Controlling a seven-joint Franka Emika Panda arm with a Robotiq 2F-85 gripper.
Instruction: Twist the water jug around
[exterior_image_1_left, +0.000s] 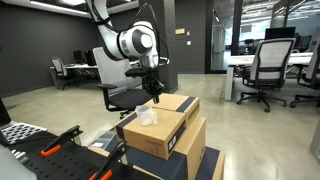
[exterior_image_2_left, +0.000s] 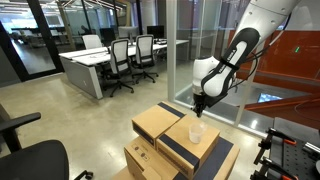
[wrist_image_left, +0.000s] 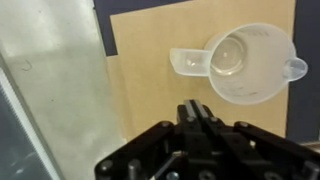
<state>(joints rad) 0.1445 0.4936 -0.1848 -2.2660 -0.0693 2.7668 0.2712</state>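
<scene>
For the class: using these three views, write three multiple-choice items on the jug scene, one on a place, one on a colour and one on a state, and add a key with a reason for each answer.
1. Where does the water jug stand?
A. On the floor
B. On top of a brown cardboard box
C. On an office chair seat

2. What colour is the water jug?
A. Translucent whitish
B. Bright red
C. Black

3. What state is the gripper in?
A. Shut on the jug's handle
B. Wide open around the jug
C. Shut, with nothing between its fingers

Key:
1 B: both exterior views show the jug on the top box.
2 A: in the wrist view its pale plastic lets light through.
3 C: the wrist view shows the fingers pressed together, and the jug is not gripped.
</scene>
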